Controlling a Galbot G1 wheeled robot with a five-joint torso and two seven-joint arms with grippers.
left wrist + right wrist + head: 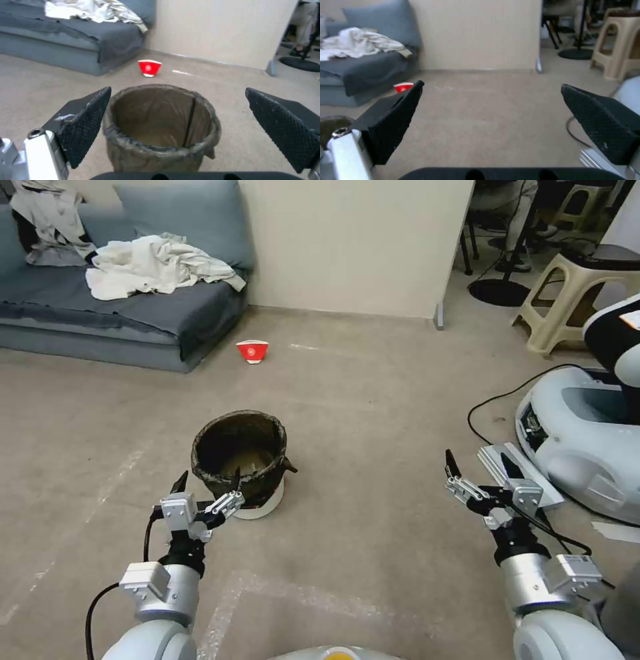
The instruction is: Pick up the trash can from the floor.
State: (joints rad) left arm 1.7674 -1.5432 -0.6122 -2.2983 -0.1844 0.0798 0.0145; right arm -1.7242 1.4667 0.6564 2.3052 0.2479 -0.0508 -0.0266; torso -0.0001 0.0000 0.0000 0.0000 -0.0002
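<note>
The trash can (240, 457) stands upright on the floor (373, 400). It is a small round white bin with a dark bag folded over its rim. My left gripper (208, 483) is open just on the near side of it, well above rim height. In the left wrist view the trash can (160, 130) sits straight ahead between the spread fingers of the left gripper (178, 91), which hold nothing. My right gripper (480, 467) hovers open and empty over bare floor well to the right of the can. In the right wrist view the right gripper (492, 85) faces open carpet, and the can's dark rim (333, 122) shows at the edge.
A red-and-white paper cup (252, 351) lies beyond the can, near a grey sofa (133, 313) with crumpled cloth on it. A beige wall (353, 247) stands behind. Another robot's white base (587, 433), a black cable (493, 403) and a plastic stool (573, 293) crowd the right side.
</note>
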